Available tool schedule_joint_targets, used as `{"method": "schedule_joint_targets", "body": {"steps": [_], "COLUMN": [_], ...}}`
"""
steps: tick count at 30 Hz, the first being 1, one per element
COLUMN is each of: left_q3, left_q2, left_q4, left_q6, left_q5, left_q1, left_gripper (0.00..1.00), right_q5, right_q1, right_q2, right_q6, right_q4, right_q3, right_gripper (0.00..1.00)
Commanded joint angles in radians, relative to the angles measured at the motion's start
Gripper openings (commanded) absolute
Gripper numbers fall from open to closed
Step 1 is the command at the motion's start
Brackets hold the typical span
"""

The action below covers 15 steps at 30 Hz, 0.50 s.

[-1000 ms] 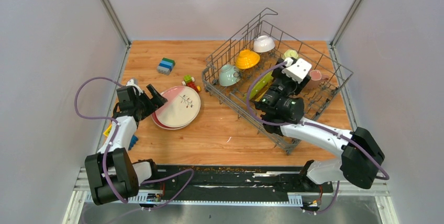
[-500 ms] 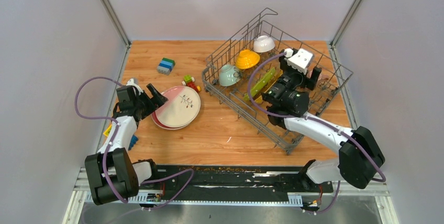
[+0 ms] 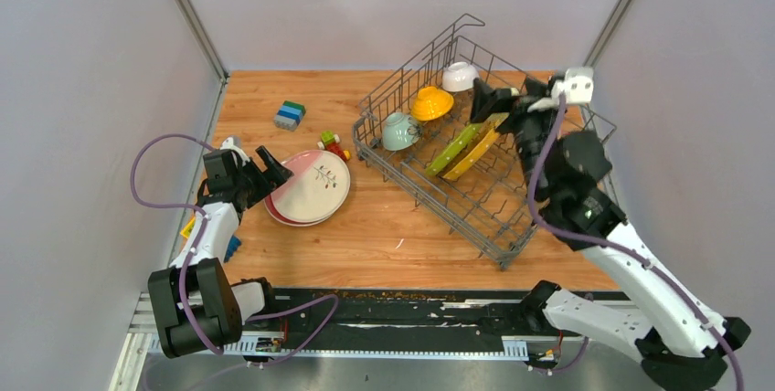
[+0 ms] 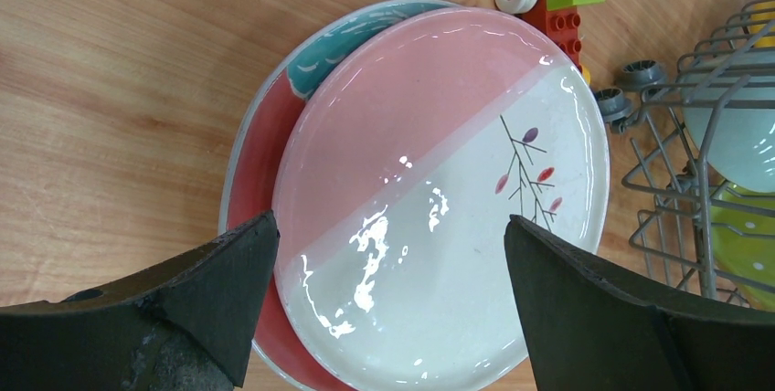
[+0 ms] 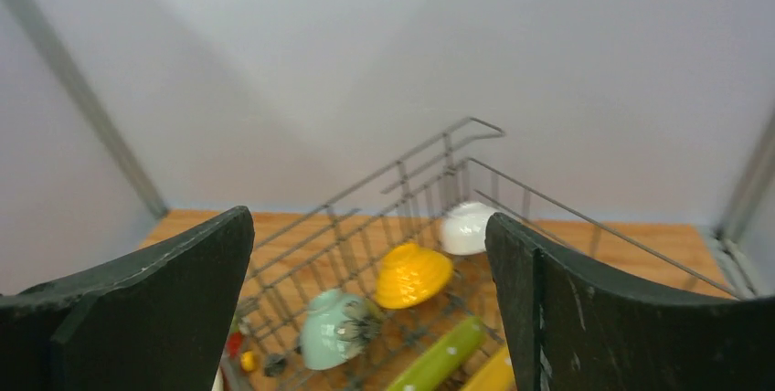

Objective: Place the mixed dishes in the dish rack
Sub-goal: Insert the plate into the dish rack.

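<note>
Above the rack's (image 3: 429, 201) far side, the right gripper (image 3: 501, 100) hangs wide open, empty. Inside the rack lean a green plate (image 3: 454, 149) and a yellow plate (image 3: 482, 148). Left of the rack, the left gripper (image 4: 390, 236), also open, hovers above the left edge of the stacked plates (image 4: 439, 181).

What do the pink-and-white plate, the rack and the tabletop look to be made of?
Plate: probably glazed ceramic, with a glossy finish; bright glints of light show on its face.
Rack: thin grey wire, likely coated metal, with a dull finish.
Tabletop: wood or wood-look laminate; orange-brown grain lines on a smooth surface.
</note>
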State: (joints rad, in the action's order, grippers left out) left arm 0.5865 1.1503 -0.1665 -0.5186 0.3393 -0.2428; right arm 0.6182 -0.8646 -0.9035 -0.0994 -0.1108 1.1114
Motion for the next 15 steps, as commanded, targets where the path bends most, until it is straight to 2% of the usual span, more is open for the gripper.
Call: {"method": "schedule_joint_targets", "body": {"steps": [1, 4, 8, 11, 15], "left_q3": [0.034, 0.031, 0.024, 0.023, 0.026], "left_q2": [-0.017, -0.01, 0.001, 0.01, 0.022], "left_q4": [0.036, 0.042, 0.042, 0.043, 0.039], "left_q6": [-0.002, 0.0, 0.007, 0.013, 0.02], "left_q5": [0.023, 0.03, 0.018, 0.01, -0.008], "left_q1": [-0.003, -0.003, -0.003, -0.003, -0.003], "left_gripper": [1.0, 1.0, 1.0, 1.0, 1.0], "right_q5": [-0.237, -0.529, -0.707, -0.812, -0.928], "right_q1": [0.348, 0.568, 0.745, 0.831, 0.854], "right_q2": [-0.15, -0.222, -0.319, -0.365, -0.402], "right_q6": [0.411, 0.454, 0.514, 0.537, 0.544], "right_q4": [0.576, 0.645, 0.632, 0.57, 0.513], "right_q3": [0.145, 0.138, 0.075, 0.027, 0.002], "right_gripper": [1.0, 0.97, 0.94, 0.92, 0.9]}}
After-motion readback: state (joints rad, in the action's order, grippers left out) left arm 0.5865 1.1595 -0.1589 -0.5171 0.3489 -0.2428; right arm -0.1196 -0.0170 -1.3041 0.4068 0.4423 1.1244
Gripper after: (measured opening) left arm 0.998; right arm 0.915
